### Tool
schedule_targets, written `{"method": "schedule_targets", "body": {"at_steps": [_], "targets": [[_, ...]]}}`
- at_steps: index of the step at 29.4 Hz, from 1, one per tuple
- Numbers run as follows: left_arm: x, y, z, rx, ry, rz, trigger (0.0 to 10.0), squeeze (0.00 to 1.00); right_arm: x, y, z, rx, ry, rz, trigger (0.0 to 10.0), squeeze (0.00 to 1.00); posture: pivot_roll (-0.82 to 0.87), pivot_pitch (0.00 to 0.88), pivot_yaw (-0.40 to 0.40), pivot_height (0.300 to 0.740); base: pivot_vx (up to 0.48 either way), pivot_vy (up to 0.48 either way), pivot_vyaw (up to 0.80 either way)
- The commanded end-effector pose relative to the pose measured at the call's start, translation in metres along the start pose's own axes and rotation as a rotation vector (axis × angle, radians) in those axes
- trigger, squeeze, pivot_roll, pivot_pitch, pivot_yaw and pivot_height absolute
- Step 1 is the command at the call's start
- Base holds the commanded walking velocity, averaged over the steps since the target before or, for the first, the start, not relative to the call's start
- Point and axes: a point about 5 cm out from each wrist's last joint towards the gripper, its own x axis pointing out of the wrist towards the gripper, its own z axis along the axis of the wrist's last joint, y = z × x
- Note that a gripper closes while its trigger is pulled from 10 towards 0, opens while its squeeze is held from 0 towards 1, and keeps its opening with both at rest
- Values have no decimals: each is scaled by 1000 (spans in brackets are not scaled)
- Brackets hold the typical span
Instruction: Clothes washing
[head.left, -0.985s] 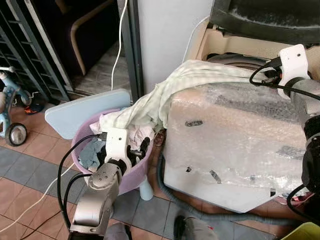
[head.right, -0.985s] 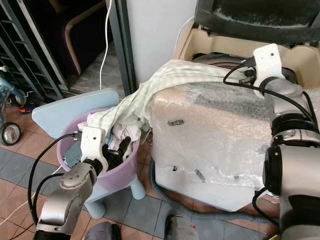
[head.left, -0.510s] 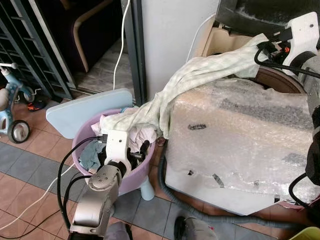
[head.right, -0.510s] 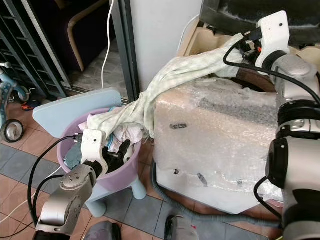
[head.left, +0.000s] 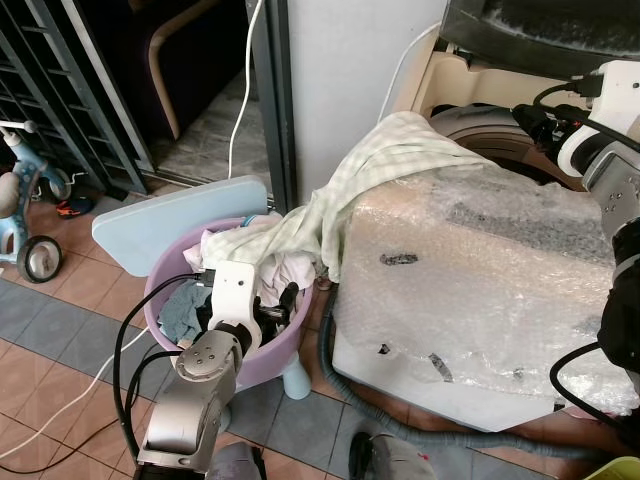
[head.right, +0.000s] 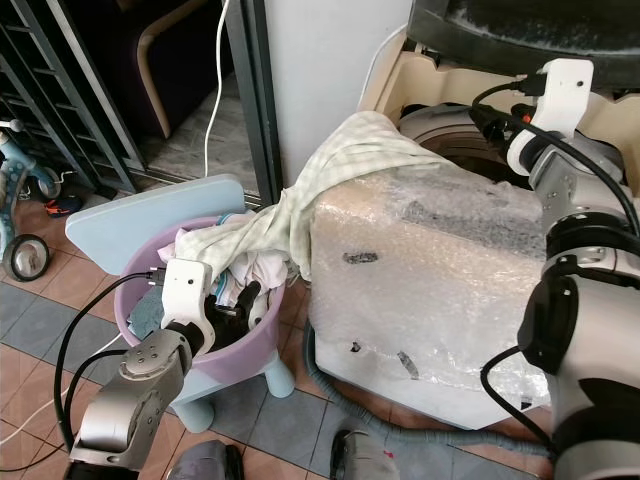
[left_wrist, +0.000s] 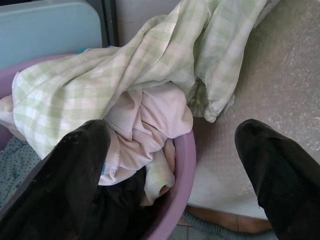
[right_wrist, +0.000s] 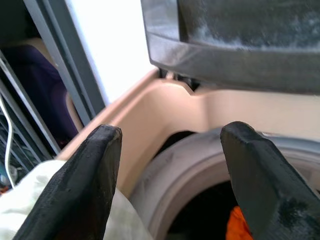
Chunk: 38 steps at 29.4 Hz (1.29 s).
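Observation:
A pale green checked cloth (head.left: 370, 165) lies draped over the back left corner of the bubble-wrapped washing machine (head.left: 480, 270) and trails down into the purple laundry basket (head.left: 158, 290). My right gripper (head.left: 532, 122) is open and holds nothing; it hovers over the open drum (right_wrist: 200, 180), just past the cloth's upper end. Something orange (right_wrist: 237, 222) lies inside the drum. My left gripper (left_wrist: 172, 132) is open above the basket's near rim, over white and pinkish clothes (left_wrist: 150, 125) and the cloth's lower end (left_wrist: 75, 95).
A light blue board (head.left: 180, 220) leans behind the basket. The washer's dark lid (head.left: 540, 25) stands raised. A grey hose (head.left: 400, 425) curls on the tiled floor at the machine's foot. A tricycle (head.left: 25, 240), a metal gate (head.left: 80, 90) and a white cable (head.left: 240, 90) are at the left.
My right gripper has let go of the checked cloth it held raised. The cloth's end has dropped onto the washer's corner, and the gripper has stayed over the drum, open.

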Motion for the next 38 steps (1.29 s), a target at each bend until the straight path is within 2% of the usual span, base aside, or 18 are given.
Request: {"method": "schedule_targets", "body": {"at_steps": [1,5,6,7,8,9,10,11,15,21,22,24,26,27,28,30,32,38], "targets": [[0,2,3,14,-5,13,10000,0,2,6,22,-4,-86,46,10000,1000,-57,62,16,740,0,0,0],[0,2,3,15,-4,11,10000,0,2,9,22,-40,-102,55,10000,1000,-55,60,15,740,0,0,0],[0,3,3,16,-3,11,10000,0,4,24,19,-152,-103,157,10000,1000,-57,60,17,740,0,0,0],[1,3,3,16,-2,12,10000,0,5,32,17,-212,-97,215,10000,984,-57,60,17,740,0,0,0],[1,3,3,17,-1,11,10000,0,6,45,11,-312,-73,290,10000,506,-59,59,18,740,0,0,0],[1,3,3,17,-1,10,10000,0,7,54,4,-394,-49,339,10000,365,-59,59,18,740,0,0,0],[1,2,3,17,-1,8,10000,0,8,63,-5,-503,-16,369,10000,0,-61,58,18,740,0,0,0],[2,1,3,16,-4,2,10000,0,11,77,-22,-605,22,386,10000,0,-64,58,17,740,0,0,0],[3,-3,5,11,-14,-7,10000,0,16,94,-49,-569,43,361,10000,0,-53,57,11,740,0,0,0],[-1,-4,6,12,-26,-7,10000,0,12,131,-94,-648,64,346,10000,0,-28,61,6,740,0,0,0],[-1,-4,6,12,-26,-7,10000,0,12,131,-94,-648,64,346,10000,0,-28,61,6,740,0,0,0],[-1,-3,5,15,-21,-7,10000,0,11,136,-105,-747,83,311,10000,0,-29,62,8,740,0,0,0],[-1,-3,5,17,-19,-9,10000,0,11,136,-109,-776,102,296,10000,0,-29,62,8,740,0,0,0],[-1,-3,5,17,-17,-10,10000,0,12,135,-112,-790,122,283,5882,0,-29,62,8,740,0,0,0],[0,-3,5,17,-17,-11,10000,0,11,132,-115,-804,151,275,0,0,-35,63,7,740,0,0,0],[1,-5,6,17,-19,-16,10000,0,7,115,-128,-953,271,263,0,0,-37,61,2,740,0,0,0],[1,-6,6,17,-19,-17,10000,0,6,112,-129,-988,285,263,0,0,-37,61,2,740,0,0,0],[-1,-5,2,18,-7,-16,10000,0,-3,92,-139,-883,393,191,0,0,-40,59,-2,740,0,0,0]]}}
